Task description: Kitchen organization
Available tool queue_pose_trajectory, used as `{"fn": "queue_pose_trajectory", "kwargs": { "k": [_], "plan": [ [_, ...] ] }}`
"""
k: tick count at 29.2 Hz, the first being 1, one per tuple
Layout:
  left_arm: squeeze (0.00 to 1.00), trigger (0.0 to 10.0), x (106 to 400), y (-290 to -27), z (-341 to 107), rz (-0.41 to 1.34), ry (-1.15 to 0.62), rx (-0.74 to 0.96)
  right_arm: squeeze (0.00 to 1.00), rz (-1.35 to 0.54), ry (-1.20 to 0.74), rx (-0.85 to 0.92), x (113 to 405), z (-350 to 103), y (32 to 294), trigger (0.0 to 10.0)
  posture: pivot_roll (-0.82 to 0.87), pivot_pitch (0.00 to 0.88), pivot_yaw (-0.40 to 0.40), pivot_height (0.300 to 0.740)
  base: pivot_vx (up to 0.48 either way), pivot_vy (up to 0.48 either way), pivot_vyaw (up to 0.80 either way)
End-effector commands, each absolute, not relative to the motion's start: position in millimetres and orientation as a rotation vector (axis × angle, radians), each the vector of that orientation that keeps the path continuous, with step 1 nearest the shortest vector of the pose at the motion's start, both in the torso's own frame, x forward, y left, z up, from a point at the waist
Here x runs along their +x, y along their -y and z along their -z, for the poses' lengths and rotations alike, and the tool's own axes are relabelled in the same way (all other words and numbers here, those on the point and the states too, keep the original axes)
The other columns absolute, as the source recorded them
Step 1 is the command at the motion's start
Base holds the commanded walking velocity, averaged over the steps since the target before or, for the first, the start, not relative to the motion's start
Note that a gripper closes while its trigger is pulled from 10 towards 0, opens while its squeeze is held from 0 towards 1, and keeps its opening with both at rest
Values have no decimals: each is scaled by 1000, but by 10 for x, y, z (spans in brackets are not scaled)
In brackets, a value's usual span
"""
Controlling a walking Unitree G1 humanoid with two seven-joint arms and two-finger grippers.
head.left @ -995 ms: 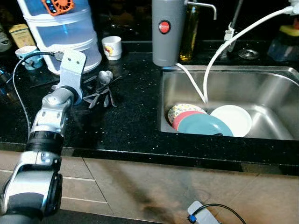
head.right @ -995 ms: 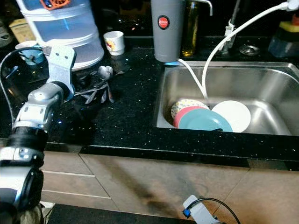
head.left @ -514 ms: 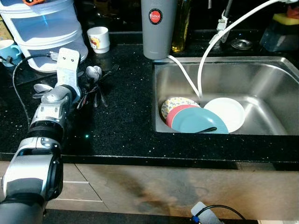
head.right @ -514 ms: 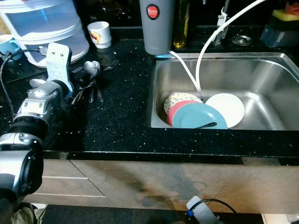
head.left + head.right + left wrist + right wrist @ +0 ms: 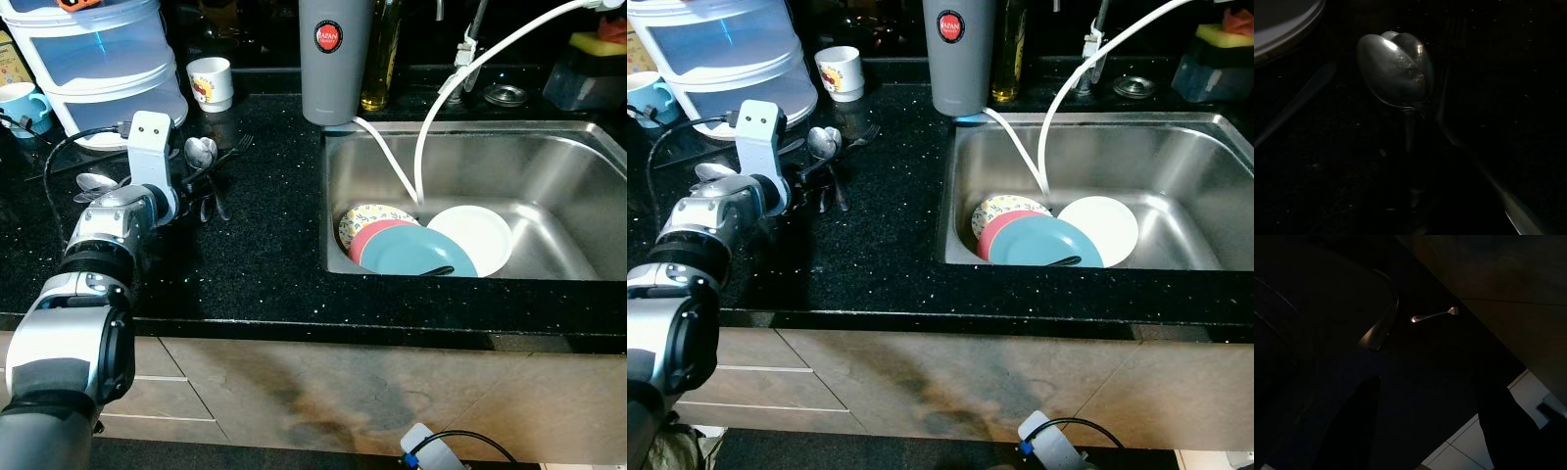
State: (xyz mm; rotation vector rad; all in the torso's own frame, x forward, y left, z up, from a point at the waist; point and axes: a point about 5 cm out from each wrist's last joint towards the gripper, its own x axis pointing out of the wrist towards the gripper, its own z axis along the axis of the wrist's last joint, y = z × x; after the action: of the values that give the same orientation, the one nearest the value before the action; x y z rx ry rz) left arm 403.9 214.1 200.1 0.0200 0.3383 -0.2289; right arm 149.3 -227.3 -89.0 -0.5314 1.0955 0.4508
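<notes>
**Left end effector over the cutlery pile; plates stacked in the sink**

You have the left end effector (image 5: 186,186) reaching onto the black surface (image 5: 265,255), at the pile of spoons and forks (image 5: 204,166) lying at about 10 o'clock from the sink (image 5: 549,186). Your left wrist view looks straight at two nested spoon bowls (image 5: 1396,68) with a fork handle just beside them. You cannot tell from any view whether its fingers are wide or narrow, or whether they hold anything.

In the sink, at its 9 o'clock side, you see a patterned plate (image 5: 364,217), a pink plate (image 5: 367,240) and a teal plate (image 5: 416,257) overlapping, with a white plate (image 5: 478,235) leaning beside them. A dark utensil rests on the teal plate.

At 12 o'clock from the cutlery stands a small white cup (image 5: 210,82); a tiered plastic container (image 5: 103,64) stands at 10 o'clock, a blue mug (image 5: 22,102) beside it. A grey flask (image 5: 335,59) stands at the sink's far corner.

The right wrist view is dark; you cannot tell the right end effector's state.
</notes>
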Motion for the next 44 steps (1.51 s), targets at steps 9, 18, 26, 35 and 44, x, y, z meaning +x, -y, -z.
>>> {"fn": "queue_pose_trajectory", "kwargs": {
  "k": [9,18,26,35,44],
  "plan": [
    [0,0,4012,-2286,-1981,166,-372,56,0,-455,-1078,-547,1532,883,2242,10000,-65,41,25,740,0,0,0],
    [0,0,4090,-2251,-2444,111,-117,146,0,-457,-1076,-554,1547,878,2239,10000,-57,32,23,740,0,0,0],
    [0,0,4069,-2072,-2731,174,46,115,0,-460,-1076,-556,1557,878,2226,10000,-48,21,25,740,0,0,0],
    [0,0,3943,-1757,-2840,440,174,1,0,-462,-1075,-556,1565,880,2206,10000,-41,6,32,740,0,0,0],
    [0,0,3703,-1495,-2939,727,283,-146,0,-458,-1072,-551,1576,880,2190,10000,-42,0,37,740,0,0,0]
  ]
}}
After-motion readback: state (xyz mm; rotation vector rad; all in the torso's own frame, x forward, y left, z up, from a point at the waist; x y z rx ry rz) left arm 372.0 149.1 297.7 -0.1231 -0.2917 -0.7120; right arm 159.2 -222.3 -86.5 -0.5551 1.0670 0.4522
